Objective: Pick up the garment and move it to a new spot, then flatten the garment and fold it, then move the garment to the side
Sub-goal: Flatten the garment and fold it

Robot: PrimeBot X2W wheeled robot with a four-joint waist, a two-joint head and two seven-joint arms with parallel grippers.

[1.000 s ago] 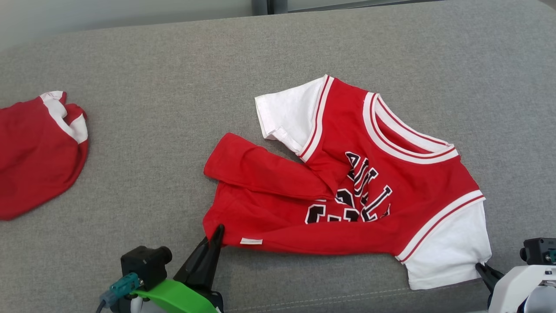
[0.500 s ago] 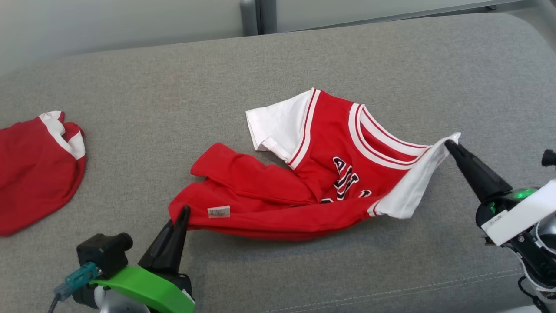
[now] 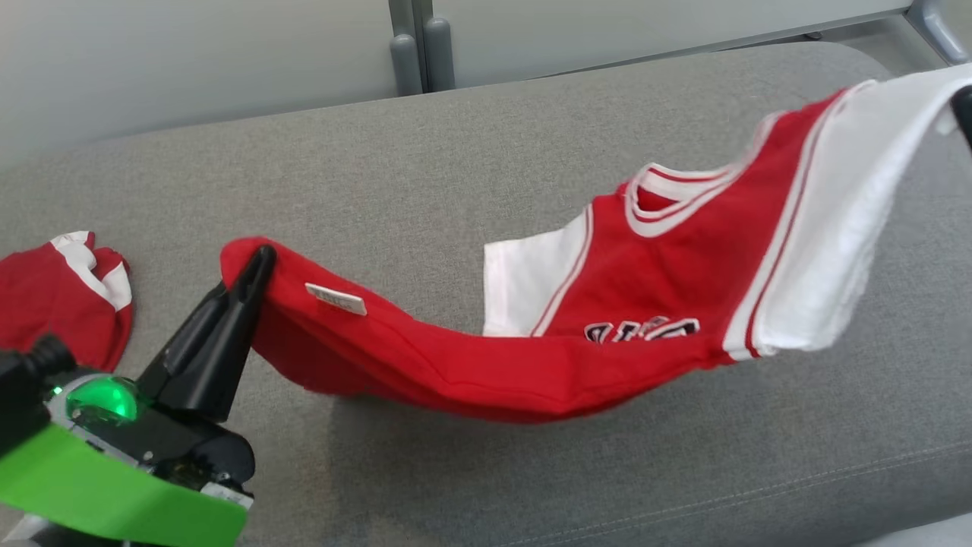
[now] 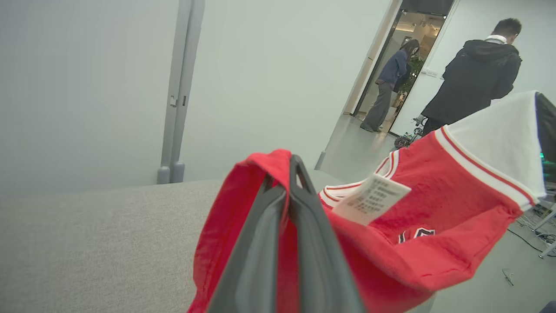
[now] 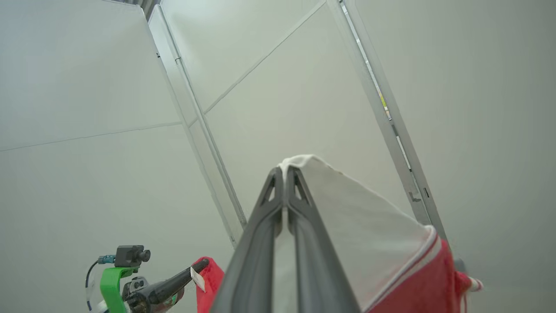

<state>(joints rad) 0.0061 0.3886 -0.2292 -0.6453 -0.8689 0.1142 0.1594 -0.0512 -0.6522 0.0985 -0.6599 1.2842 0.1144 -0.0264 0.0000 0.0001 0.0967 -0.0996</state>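
A second ago the jersey [image 3: 577,342] lay rumpled on the grey cushion [image 3: 456,137]; now the left gripper [image 3: 262,257], pinched tight on its red hem corner, has raised that end. It sags like a hammock toward the right gripper [image 5: 284,171], clamped on the white sleeve and held higher, so the pick-up looks done and the carry can begin.

Left gripper [image 3: 262,254]: two long matte-black fingers tapering to narrow tips; round green indicator light [image 3: 102,396] glows at their base; bright green bracket [image 3: 114,497] beneath; small black camera [image 5: 130,255] with a round lens mounted above the bracket; teal-tipped dark cable [image 5: 102,259] leads off it; right gripper [image 5: 284,171]: dark grey fingers, triangular cut-outs near the tips.
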